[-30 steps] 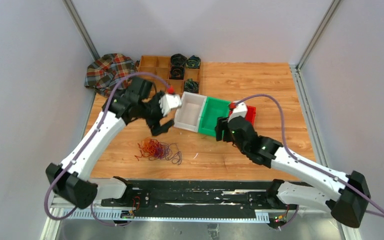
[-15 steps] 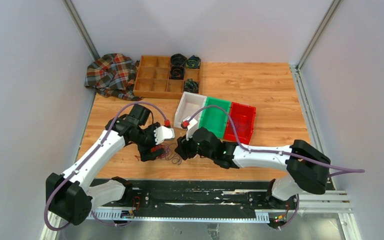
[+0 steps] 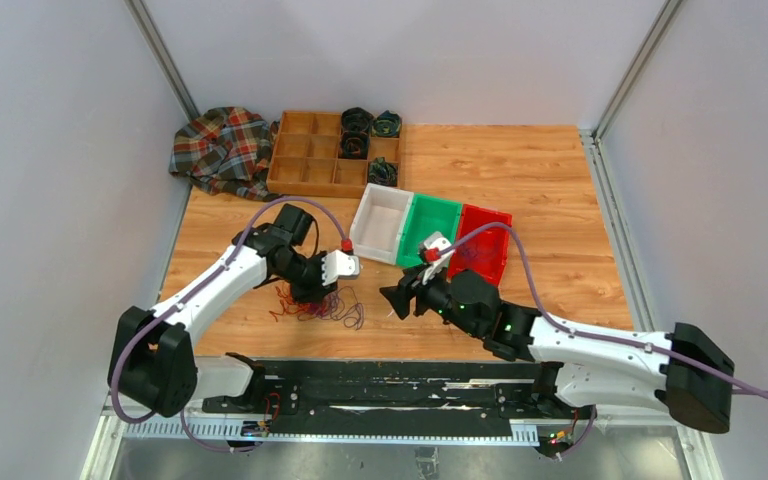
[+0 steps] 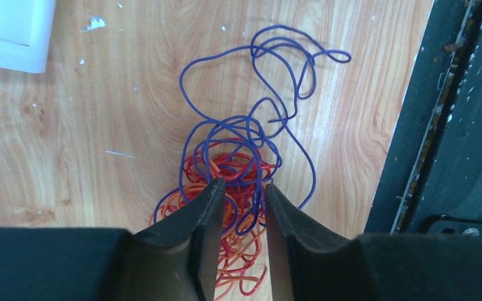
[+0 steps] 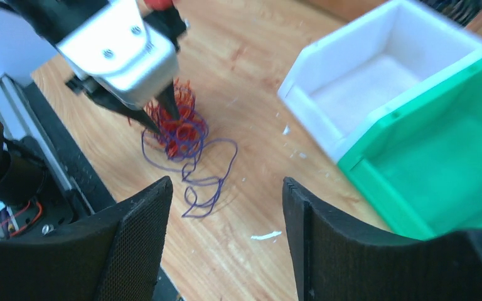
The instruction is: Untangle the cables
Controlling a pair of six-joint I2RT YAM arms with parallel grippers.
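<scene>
Now the cables (image 4: pixel 233 168) lie in one tangle on the counter (image 3: pixel 520 170), near its front edge.
Red and orange strands are knotted, and purple loops spread to the right. Left jaws stand narrow astride the knot; whether they grip, I cannot tell. Right jaws are wide open and empty. White bin (image 3: pixel 381 222) is behind.

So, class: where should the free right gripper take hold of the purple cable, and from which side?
I'd grip the purple cable at its long loose loop lying flat, clear of the red and orange knot. Bring the right gripper down from above, jaws across one strand, on the side away from the left gripper.
</scene>
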